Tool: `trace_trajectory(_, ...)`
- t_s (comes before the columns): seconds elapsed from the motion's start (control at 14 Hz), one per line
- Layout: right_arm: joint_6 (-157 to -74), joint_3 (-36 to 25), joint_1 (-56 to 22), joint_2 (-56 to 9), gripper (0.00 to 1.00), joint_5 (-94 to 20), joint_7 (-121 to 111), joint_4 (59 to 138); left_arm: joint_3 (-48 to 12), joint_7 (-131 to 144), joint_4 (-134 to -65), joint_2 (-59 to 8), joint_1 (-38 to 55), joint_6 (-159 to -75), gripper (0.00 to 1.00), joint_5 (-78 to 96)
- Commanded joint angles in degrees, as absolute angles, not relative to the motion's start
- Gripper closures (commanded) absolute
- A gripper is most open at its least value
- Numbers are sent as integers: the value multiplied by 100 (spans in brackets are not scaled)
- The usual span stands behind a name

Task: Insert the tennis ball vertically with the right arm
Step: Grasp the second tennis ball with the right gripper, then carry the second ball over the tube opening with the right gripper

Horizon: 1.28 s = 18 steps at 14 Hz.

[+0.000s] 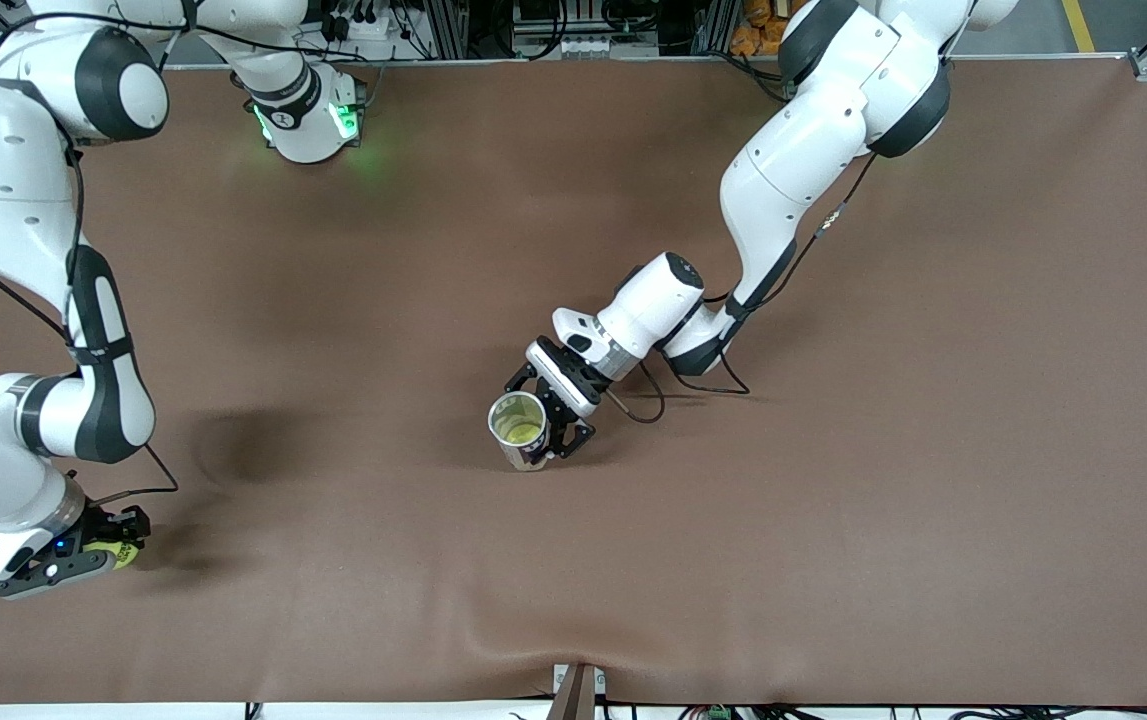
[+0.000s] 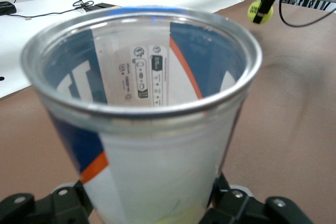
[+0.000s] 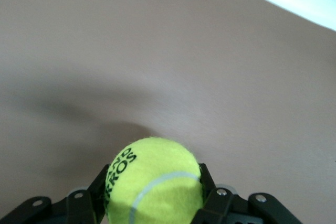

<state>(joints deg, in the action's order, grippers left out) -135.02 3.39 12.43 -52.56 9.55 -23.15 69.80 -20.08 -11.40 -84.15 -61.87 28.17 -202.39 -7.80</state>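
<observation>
My right gripper (image 1: 118, 548) is low at the right arm's end of the table, near the edge closest to the front camera, and its two black fingers are pressed in on the tennis ball (image 1: 123, 555). In the right wrist view the ball (image 3: 155, 182) sits squarely between the finger pads, one on each side, with its printed lettering and a white seam facing the lens. Brown table cover (image 1: 833, 500) fills most of the rest of that view. The ball has left the cover.

My left gripper (image 1: 551, 415) is near the middle of the table, well apart from the right one, with its fingers either side of an open can (image 1: 520, 428). The can stands on the cover with its mouth turned up. In the left wrist view the can (image 2: 152, 129) fills the frame: a metal rim, a white wall with blue and orange print, and a black finger low on each side. Whether those fingers are pressing the wall or standing just off it I cannot tell. That same view shows the ball (image 2: 260, 12) small and away from the can, in the right gripper's fingers.
</observation>
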Motion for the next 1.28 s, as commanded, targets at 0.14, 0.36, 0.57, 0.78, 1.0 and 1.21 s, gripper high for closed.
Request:
trace_trajectory(0.14,-11745,877,1047,-4309,57,615,-655,7075,-1986,-1116,-8569,-6073,2812,-20259,8,-879)
trace_trajectory(0.36,-10796,1142,704,-3702,56,598,663,7093,-1986,-1107,-8569,-6073,2812,-20259,9,-879)
trace_trajectory(0.57,-9985,1449,177,-3420,56,606,2386,7075,-1986,-1099,-8578,-6073,2812,-20259,9,-879)
trace_trajectory(0.78,-9976,1818,-254,-3375,56,589,3993,7075,-1986,-1090,-8578,-6073,2804,-20259,0,-879)
trace_trajectory(1.0,-10028,1995,-597,-3436,56,293,5367,7075,-1986,-1134,-8613,-6064,2777,-20259,0,-888)
trace_trajectory(1.21,-10299,1978,-650,-3542,57,-1322,6509,7075,-1986,-1143,-8613,-6073,2769,-20259,0,-888)
